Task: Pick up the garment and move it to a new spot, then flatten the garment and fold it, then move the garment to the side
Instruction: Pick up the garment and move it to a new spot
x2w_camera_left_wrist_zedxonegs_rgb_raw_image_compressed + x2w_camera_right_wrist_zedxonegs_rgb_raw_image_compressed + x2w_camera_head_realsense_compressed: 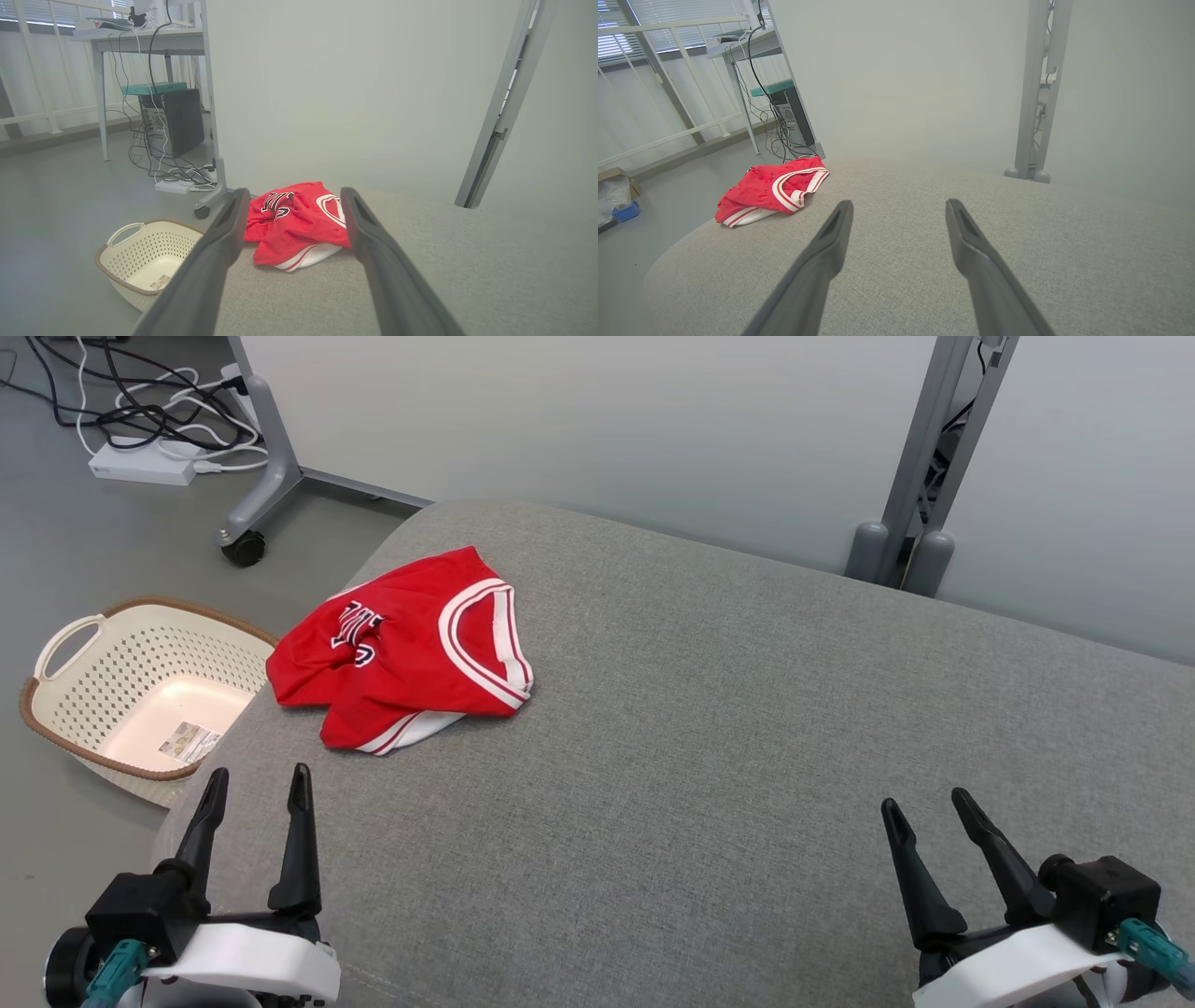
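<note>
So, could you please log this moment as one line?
stage: pre-pick | garment: crumpled, far-left on cushion | left gripper: open, empty | right gripper: open, empty

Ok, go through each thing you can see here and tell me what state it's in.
Jersey: crumpled in a heap near the cushion's left edge, unfolded, not held.
Basket: upright on the floor, a label on its bottom.
Left gripper: open, holding nothing, short of the jersey.
Right gripper: open, holding nothing, over bare cushion.
</note>
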`<state>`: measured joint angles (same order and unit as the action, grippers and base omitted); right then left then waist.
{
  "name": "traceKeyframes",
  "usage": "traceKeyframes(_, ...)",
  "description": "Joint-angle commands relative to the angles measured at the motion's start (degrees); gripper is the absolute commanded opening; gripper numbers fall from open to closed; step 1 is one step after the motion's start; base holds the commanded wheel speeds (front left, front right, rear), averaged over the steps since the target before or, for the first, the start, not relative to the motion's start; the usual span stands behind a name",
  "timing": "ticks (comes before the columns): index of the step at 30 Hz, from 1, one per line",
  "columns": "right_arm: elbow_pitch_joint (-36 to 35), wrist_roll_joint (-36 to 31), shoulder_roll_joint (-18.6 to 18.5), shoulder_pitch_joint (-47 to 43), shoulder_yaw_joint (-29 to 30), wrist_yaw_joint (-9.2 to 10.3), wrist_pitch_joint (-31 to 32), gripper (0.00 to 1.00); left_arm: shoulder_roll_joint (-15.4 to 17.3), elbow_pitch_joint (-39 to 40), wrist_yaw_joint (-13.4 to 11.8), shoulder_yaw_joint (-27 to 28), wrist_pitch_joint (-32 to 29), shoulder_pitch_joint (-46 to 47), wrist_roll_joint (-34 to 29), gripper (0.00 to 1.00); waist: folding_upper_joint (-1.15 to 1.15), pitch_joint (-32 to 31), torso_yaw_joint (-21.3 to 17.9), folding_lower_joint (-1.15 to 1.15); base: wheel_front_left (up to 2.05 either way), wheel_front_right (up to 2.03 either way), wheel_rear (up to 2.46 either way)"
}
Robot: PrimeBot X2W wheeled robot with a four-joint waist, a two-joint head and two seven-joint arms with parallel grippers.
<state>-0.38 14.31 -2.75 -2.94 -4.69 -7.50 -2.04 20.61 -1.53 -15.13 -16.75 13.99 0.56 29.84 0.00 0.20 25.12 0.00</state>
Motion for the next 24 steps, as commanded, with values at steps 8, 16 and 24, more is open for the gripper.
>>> traceKeyframes(8, 0.1, 0.5, -0.3, 1.1, 0.3, 0.02, -0.2, 1.00, 0.1, 2.7, 0.3, 1.4, 0.3, 4.8, 0.4, 1.00, 0.00, 1.3, -0.2, 0.00, 0.00, 0.00, 0.00)
traceKeyframes(16, -1.9, -2.1, -0.3, 3.7, -0.1, 0.02, 1.8, 1.00, 3.4, 4.0, 1.7, 3.8, -2.7, 22.7, -1.2, 1.00, 0.00, 6.0, -4.0, 0.00, 0.00, 0.00, 0.00)
traceKeyframes(24, -3.2, -3.2, -0.3, 5.8, -0.5, 0.02, 2.8, 1.00, 3.8, -13.7, 7.4, 1.8, -11.5, 37.0, 2.7, 1.00, 0.00, 11.4, -9.7, 0.00, 0.00, 0.00, 0.00)
